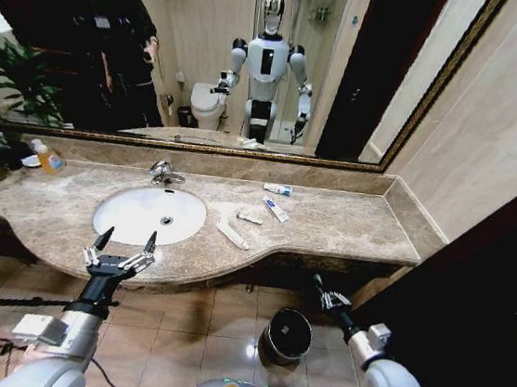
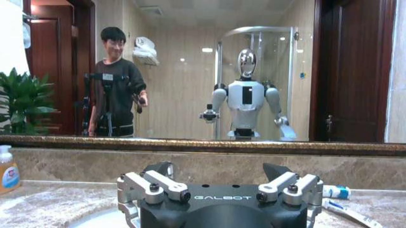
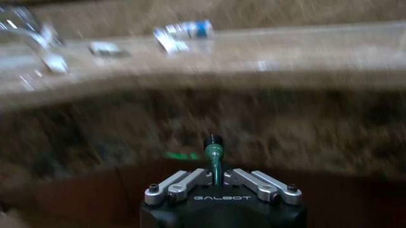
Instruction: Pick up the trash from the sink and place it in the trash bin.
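The right pincer [image 3: 214, 164], clamped on a tiny green stick [image 3: 213, 156], hangs near the trash bin [image 1: 285, 337]. The left pincer [image 1: 123, 243] is spread apart by the sink [image 1: 149, 214].

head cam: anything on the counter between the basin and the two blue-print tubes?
Yes. In the head view, a long thin white packet and a small white sachet lie on the marble between the sink and the tubes.

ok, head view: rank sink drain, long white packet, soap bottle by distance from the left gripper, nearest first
From the left gripper, open at the counter's front edge:
1. Sink drain, in the basin just beyond it.
2. Long white packet, on the marble right of the basin.
3. Soap bottle, back-left by the mirror.
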